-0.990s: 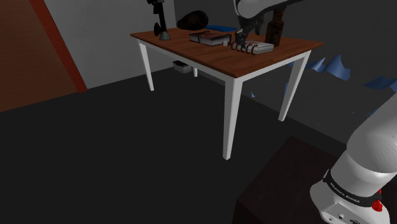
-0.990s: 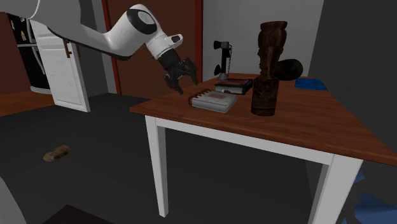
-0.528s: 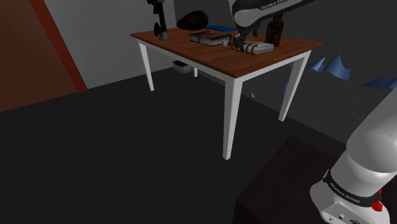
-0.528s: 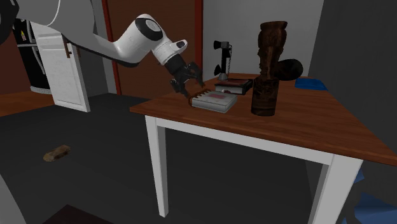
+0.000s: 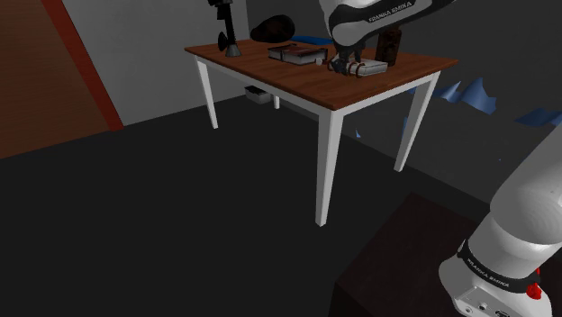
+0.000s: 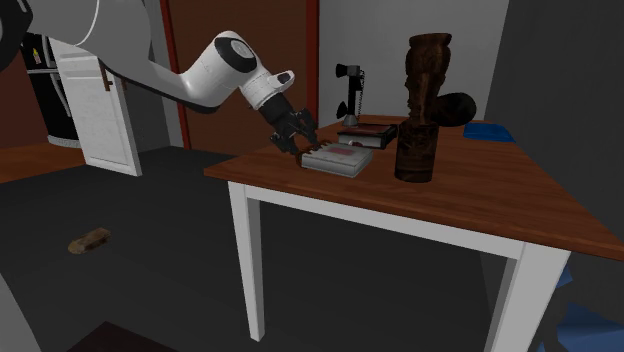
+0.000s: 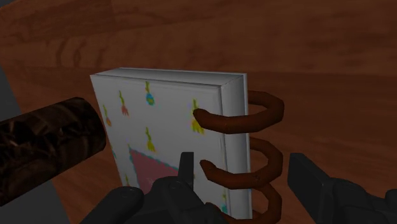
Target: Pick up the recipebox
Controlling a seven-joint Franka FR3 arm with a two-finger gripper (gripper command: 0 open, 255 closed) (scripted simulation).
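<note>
The recipe box (image 7: 165, 121) is a flat white box with small coloured figures, a pink patch on its lid and brown rings (image 7: 254, 137) along one edge. It lies on the brown tabletop (image 6: 450, 200) near the front edge, beside a tall dark brown vase (image 6: 420, 110). My black gripper (image 7: 245, 172) is down on the box's ringed end, one finger on the lid side and one outside the rings, still open around it. From the shoulder view the gripper (image 5: 342, 65) covers the near end of the box (image 5: 369, 68). In the second exterior view the gripper (image 6: 300, 148) meets the box (image 6: 340, 160) at its left end.
A stack of books (image 6: 367, 133), a black candlestick telephone (image 6: 352, 92) and a dark round object (image 6: 460, 108) stand further back on the white-legged table (image 5: 297, 83). The vase (image 5: 390, 45) is right beside the box. Dark floor lies around the table; a white door (image 6: 95, 110) stands at left.
The gripper came down from above the table onto the ringed end of the recipe box and its fingers are still open around it. The box has not moved.
</note>
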